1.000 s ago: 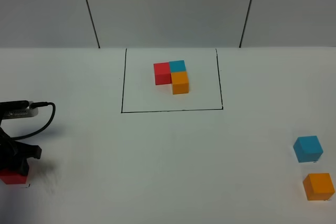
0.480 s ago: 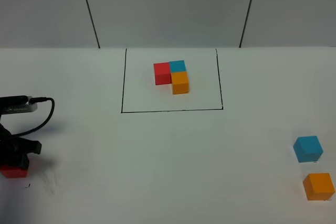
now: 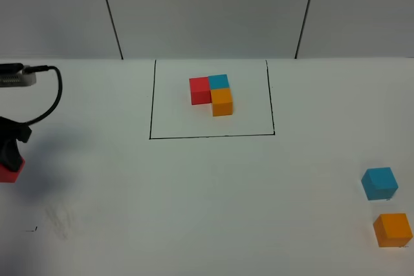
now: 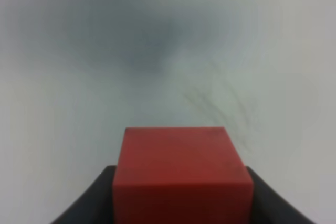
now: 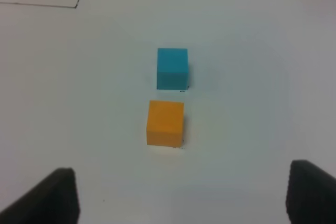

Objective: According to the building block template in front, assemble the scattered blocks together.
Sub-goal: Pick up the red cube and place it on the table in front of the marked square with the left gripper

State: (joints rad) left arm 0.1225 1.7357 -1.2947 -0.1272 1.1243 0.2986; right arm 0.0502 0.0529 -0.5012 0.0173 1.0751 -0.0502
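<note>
Left end effector [image 4: 181, 203] around red cube [image 4: 177, 153]

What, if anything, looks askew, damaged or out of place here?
Nothing serious. The left gripper holds the red cube squarely; the blue cube and orange cube sit flat and apart; the template sits inside its black outline. Only faint grey scuff marks on the table stand out.

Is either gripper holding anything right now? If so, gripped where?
Left gripper holds the red cube, its fingers on two opposite side faces. Right gripper is open and holds nothing.
</note>
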